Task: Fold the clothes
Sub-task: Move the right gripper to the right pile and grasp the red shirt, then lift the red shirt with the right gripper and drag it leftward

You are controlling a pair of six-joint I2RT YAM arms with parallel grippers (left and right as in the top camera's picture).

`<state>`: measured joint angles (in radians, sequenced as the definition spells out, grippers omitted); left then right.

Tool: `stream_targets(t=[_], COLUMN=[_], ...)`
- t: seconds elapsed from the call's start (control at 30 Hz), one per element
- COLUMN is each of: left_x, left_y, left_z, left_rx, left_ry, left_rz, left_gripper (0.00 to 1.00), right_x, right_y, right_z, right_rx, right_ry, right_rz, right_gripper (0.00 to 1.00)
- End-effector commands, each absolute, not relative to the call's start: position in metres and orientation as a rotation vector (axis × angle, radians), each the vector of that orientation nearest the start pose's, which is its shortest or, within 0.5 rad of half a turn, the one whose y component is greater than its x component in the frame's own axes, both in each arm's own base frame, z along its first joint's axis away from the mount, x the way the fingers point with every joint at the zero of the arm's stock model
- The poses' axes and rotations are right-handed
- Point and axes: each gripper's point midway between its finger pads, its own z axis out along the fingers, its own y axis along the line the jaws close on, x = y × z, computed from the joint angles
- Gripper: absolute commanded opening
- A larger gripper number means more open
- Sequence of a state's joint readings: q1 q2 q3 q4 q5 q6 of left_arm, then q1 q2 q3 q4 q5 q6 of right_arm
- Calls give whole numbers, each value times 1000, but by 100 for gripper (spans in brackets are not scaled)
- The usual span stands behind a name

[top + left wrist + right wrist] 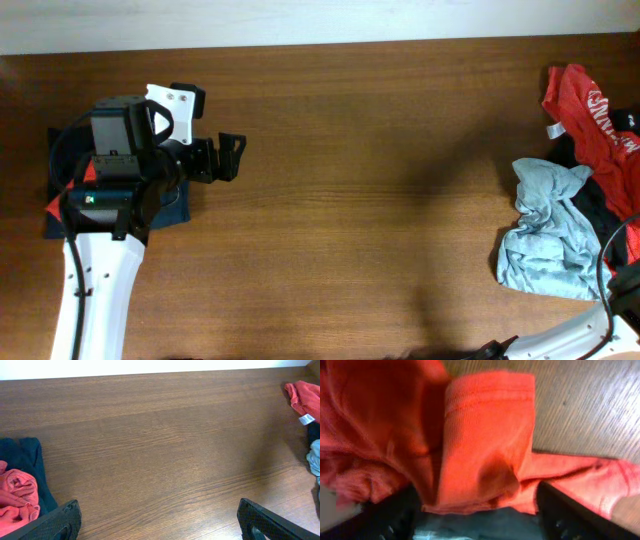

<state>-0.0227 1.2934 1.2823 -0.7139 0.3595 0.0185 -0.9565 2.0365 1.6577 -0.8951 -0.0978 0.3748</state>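
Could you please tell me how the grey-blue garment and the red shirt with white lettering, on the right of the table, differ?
The grey-blue garment is plain and pale, while the red shirt is bright and carries white print. The grey-blue garment lies on the robot's side of the heap, while the red shirt lies beyond it, towards the far side. Both are crumpled, unfolded and part of the same heap.

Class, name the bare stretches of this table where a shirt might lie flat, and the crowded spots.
Bare: the table between the left tool and the grey-blue garment. Crowded: the right edge, heaped with the red-orange T-shirt and others; the left edge, with a navy garment.
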Motion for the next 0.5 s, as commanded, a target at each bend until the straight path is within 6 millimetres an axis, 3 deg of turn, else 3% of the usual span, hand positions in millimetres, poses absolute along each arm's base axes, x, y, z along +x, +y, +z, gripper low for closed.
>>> stream_targets(t=[0.0, 0.07, 0.13, 0.23, 0.3, 0.47], left_x=[372, 373, 373, 373, 373, 373], left_y=[-67, -67, -67, -67, -67, -67], left_z=[278, 278, 278, 278, 278, 278], left_rx=[227, 228, 228, 228, 228, 228], left_ry=[2236, 2235, 2235, 2236, 2235, 2235], left_rz=[-394, -394, -394, -395, -395, -395], left_gripper=[99, 99, 99, 99, 99, 99], right_x=[280, 282, 287, 305, 321, 346], right_y=[-376, -379, -379, -369, -361, -341], right_z=[85, 86, 88, 106, 132, 239], right_rx=[1731, 1721, 1694, 1615, 1530, 1278], right_ry=[2212, 2201, 2196, 2172, 2126, 1997], right_rz=[-37, -42, -18, 125, 227, 321], right_gripper=[56, 39, 4, 4, 4, 4])
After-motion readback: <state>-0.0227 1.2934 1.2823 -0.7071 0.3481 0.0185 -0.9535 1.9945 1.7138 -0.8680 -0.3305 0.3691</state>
